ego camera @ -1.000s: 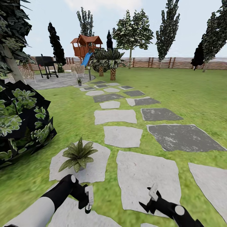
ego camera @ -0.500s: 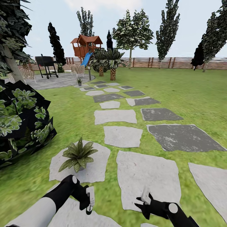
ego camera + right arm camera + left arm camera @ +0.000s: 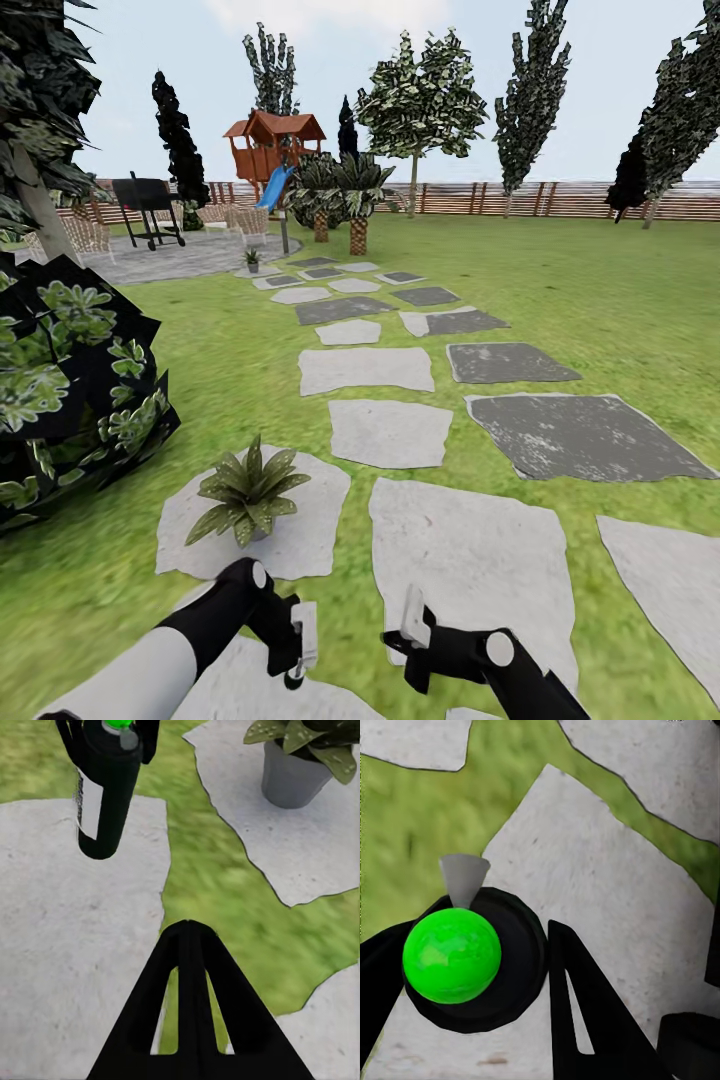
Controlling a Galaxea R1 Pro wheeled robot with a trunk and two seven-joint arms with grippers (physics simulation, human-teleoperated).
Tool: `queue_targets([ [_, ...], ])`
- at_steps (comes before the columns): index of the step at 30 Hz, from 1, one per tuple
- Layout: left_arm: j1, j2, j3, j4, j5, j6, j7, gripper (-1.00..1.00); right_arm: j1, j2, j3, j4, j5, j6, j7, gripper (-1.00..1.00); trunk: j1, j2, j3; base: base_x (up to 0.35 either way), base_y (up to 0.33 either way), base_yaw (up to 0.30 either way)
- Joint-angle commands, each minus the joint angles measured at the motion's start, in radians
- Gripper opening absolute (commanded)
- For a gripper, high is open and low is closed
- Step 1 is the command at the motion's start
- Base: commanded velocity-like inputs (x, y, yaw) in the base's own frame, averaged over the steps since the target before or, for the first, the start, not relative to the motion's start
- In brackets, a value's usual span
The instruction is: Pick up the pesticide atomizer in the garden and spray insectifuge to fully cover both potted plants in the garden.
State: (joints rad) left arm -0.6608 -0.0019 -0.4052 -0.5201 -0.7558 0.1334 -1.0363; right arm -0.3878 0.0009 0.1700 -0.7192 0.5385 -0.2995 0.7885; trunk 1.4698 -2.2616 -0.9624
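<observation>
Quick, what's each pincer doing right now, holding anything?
Left pincer: shut on the pesticide atomizer, held above a stepping stone.
Right pincer: holding nothing; whether it is open or shut cannot be told.

Garden path of stones (image 3: 388,432) running from the robot back to a patio (image 3: 160,258).
A potted plant (image 3: 247,492) sits on a near-left stone, just ahead of the left gripper (image 3: 300,645), which holds the atomizer (image 3: 107,795). The right gripper (image 3: 412,625) is beside it, over the next stone. A bush (image 3: 70,385) stands left; a second plant (image 3: 252,259) sits at the patio's edge, the fence (image 3: 560,199) behind.
</observation>
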Motion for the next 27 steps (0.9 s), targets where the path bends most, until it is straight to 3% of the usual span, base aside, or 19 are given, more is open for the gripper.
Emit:
queue_targets([
  [1, 0.0, -0.003, -0.003, -0.004, 0.0, 0.011, -0.003, -1.0, 0.0, 0.005, 0.004, -0.004, 0.01, -0.006, 0.0, -1.0, 0.0, 0.0, -0.001, 0.0, 0.0, 0.0],
  [7, -0.002, -0.03, -0.009, -0.01, -0.006, 0.011, 0.002, -1.0, -0.001, 0.04, 0.008, -0.008, 0.012, -0.004, 0.0, -1.0, 0.0, 0.0, -0.001, 0.0, 0.0, 0.0],
  [11, -0.001, -0.032, -0.005, -0.008, -0.074, 0.012, 0.002, -1.0, -0.001, 0.042, 0.008, -0.009, 0.012, -0.004, 0.0, -1.0, 0.0, 0.0, -0.001, 0.0, 0.0, 0.0],
  [13, 0.0, -0.037, -0.003, -0.006, -0.091, 0.012, 0.002, -1.0, -0.001, 0.045, 0.008, -0.01, 0.012, -0.004, 0.0, -1.0, 0.0, 0.0, -0.001, 0.0, 0.0, 0.0],
  [22, 0.0, -0.08, -0.003, -0.008, -0.097, 0.011, 0.003, -1.0, -0.002, 0.051, 0.008, -0.011, 0.012, -0.004, 0.0, -1.0, 0.0, 0.0, -0.001, 0.0, 0.0, 0.0],
  [27, 0.0, -0.09, -0.003, -0.004, -0.093, 0.01, 0.046, -1.0, -0.002, 0.066, 0.008, -0.012, 0.011, -0.004, 0.0, -1.0, 0.0, 0.0, -0.001, 0.0, 0.0, 0.0],
])
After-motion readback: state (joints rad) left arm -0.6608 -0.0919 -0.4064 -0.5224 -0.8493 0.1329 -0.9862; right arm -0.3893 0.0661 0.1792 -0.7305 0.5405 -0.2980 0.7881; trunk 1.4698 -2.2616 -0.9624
